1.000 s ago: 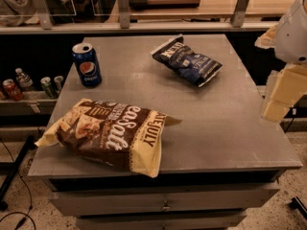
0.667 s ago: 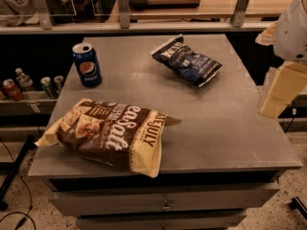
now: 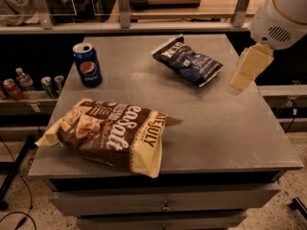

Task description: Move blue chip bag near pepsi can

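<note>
In the camera view, your gripper [image 3: 240, 80] hangs far right of the pepsi can [image 3: 88, 64], apart from everything; you cannot tell whether it is open or closed. One blue chip bag [image 3: 188, 60] lies well right of the one can, and one brown chip bag [image 3: 111, 132] lies just in front of it

The blue chip bag [image 3: 189, 61] lies flat on the table [image 3: 225, 128], toward the far right. It is a small, crinkly navy pack with pale ends, set slantwise, and its white lettering is probably a brand name, though I can't read it. The pepsi can [image 3: 87, 64] stands upright near the far left edge, logo outward, well apart from the bag. My fingers [image 3: 245, 70] hang just right of the bag, not touching it
</note>
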You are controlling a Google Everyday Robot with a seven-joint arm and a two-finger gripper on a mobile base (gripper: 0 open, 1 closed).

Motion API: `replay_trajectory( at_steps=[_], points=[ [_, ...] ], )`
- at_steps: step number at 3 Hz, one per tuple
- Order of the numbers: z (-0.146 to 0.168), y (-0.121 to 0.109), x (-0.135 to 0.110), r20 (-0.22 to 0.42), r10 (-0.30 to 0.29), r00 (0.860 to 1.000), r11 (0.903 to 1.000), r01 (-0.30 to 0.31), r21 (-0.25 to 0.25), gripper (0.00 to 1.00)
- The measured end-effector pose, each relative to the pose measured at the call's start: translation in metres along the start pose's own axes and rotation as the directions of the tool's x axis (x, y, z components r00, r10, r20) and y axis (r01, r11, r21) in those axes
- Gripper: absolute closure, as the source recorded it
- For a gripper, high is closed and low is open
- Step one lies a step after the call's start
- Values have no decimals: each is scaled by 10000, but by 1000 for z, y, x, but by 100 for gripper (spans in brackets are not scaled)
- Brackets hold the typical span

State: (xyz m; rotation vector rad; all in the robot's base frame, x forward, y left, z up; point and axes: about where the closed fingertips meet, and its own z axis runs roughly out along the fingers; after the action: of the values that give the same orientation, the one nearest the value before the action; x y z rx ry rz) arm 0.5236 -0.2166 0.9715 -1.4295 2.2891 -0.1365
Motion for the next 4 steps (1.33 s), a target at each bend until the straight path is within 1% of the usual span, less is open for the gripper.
replay_trajectory(
  at_steps=[1, 2, 3, 4],
  points=[
    [34, -22, -19, 578, 1217, 9909, 9918, -1237, 335, 0],
    [34, -30, -27, 941, 1637, 9820, 9837, -1697, 588, 0],
    [34, -30, -27, 941, 1637, 9820, 9837, -1697, 588, 0],
    [48, -41, -45, 1316, 1877, 9734, 9787, -1968, 592, 0]
  ],
)
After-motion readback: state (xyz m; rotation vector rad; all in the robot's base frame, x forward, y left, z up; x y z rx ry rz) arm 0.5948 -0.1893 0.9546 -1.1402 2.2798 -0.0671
